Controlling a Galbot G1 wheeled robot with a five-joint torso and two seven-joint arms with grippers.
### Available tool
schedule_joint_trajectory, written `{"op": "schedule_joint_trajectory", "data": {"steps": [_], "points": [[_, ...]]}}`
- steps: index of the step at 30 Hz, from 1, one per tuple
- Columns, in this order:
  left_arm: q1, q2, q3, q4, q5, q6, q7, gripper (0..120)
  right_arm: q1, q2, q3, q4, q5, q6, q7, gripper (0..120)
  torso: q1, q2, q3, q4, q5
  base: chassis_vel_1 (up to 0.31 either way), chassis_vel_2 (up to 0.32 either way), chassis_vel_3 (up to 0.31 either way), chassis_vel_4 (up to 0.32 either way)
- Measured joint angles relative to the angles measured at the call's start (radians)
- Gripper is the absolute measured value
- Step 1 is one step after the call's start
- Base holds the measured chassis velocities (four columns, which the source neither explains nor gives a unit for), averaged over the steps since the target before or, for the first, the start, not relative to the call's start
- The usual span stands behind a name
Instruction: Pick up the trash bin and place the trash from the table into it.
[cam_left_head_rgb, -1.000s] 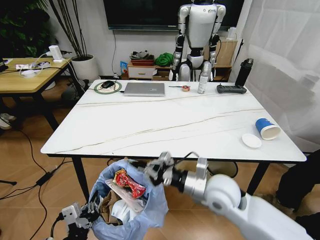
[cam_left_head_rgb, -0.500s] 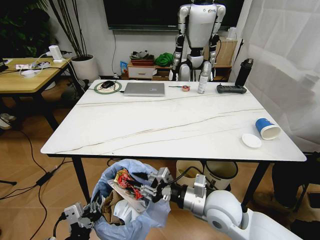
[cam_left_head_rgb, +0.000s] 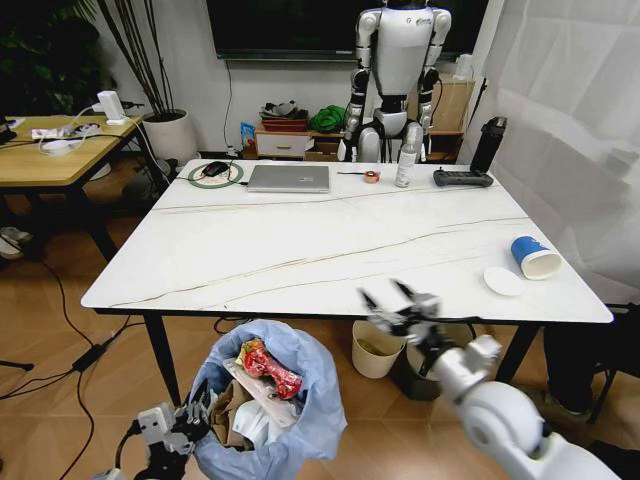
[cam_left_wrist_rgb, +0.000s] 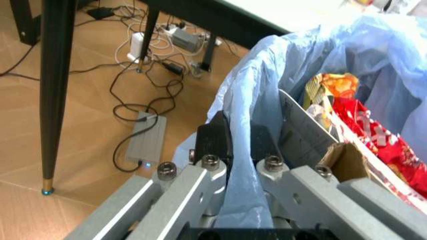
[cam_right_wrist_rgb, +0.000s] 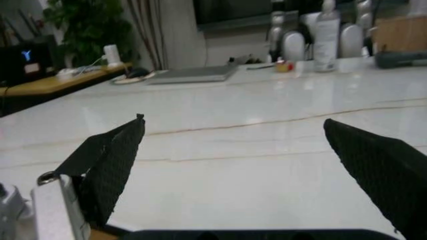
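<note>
Away from the trash bin (cam_left_head_rgb: 268, 400), right gripper (cam_left_head_rgb: 391, 298) spreads; left gripper (cam_left_wrist_rgb: 237, 150) pinches its rim.

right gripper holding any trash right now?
No: in the right wrist view the right gripper has its two black fingers spread wide with bare white table between them.

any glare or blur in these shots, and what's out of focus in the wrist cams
Head view: even room light, a soft sheen on the table, nothing blown out. Left wrist view: the trash bin bag is bright and washed out toward the top; the left gripper close to the lens looks soft. Right wrist view: soft overall, with window glare across the tabletop, and the open right gripper fingers are dark, blurred shapes.
</note>
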Motion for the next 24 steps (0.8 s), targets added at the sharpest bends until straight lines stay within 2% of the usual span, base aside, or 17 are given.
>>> {"op": "schedule_joint_trajectory", "data": {"steps": [4,5,7,9,12,17,24], "points": [[-0.014,0.017,0.014,0.026,0.001,-0.009,0.006,0,-0.113,0.079,0.136,-0.004,-0.039,0.083,-0.082,100,0.0,0.0,0.0,0.0001,0.0003,0.0,0.0,0.0,0.0],[-0.017,0.022,0.022,0.036,0.003,-0.015,0.012,0,-0.153,0.137,0.177,-0.005,-0.071,0.111,-0.107,100,0.0,0.0,0.0,0.0002,-0.0001,0.0,0.0,0.0,0.0],[-0.017,0.022,0.023,0.037,0.003,-0.016,0.012,0,-0.155,0.142,0.179,-0.005,-0.073,0.113,-0.109,100,0.0,0.0,0.0,0.0001,-0.0001,0.0,0.0,0.0,0.0],[-0.018,0.028,0.038,0.053,0.011,-0.028,0.02,0,-0.202,0.257,0.223,-0.011,-0.118,0.143,-0.159,100,0.0,0.0,0.0,0.0003,0.0,0.0,0.0,0.0,0.0],[-0.018,0.034,0.056,0.074,0.017,-0.042,0.029,0,-0.236,0.367,0.242,-0.031,-0.161,0.176,-0.214,100,0.0,0.0,0.0,0.0,0.0003,0.0,0.0,0.0,0.0],[-0.021,0.036,0.069,0.084,0.018,-0.047,0.031,0,-0.244,0.437,0.255,-0.051,-0.175,0.199,-0.246,100,0.0,0.0,0.0,0.0002,0.0001,0.0,0.0,0.0,0.0],[-0.024,0.042,0.086,0.088,0.021,-0.047,0.031,0,-0.247,0.466,0.272,-0.065,-0.174,0.213,-0.277,100,0.0,0.0,0.0,0.0003,0.0001,0.0,0.0,0.0,0.0]]}}
